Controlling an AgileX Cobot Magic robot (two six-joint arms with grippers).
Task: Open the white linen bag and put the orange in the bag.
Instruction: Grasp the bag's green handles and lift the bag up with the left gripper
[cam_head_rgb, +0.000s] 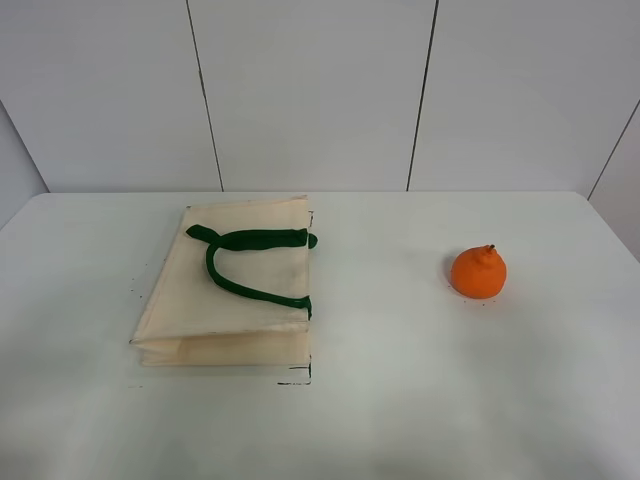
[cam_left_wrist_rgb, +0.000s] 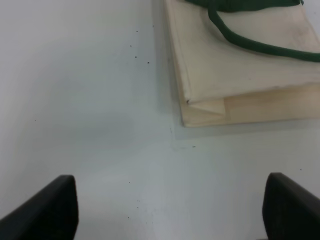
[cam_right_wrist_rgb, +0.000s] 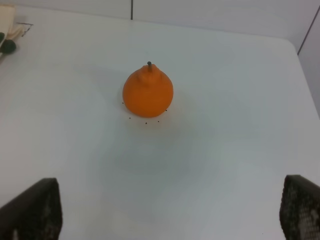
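On the bench (cam_head_rgb: 400, 420) | white linen bag (cam_head_rgb: 235, 290) flat, left side | orange (cam_head_rgb: 478, 272) upright, well apart | left fingers (cam_left_wrist_rgb: 47, 212) spread, empty | right fingers (cam_right_wrist_rgb: 32, 212) spread, empty

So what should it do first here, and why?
Probably bring the left gripper forward to the bag and take hold of its green handle. The bag lies flat and shut, so nothing can go in yet. The orange sits apart from it, untouched. The right gripper is open and empty, like the left, so it can wait by the fruit.
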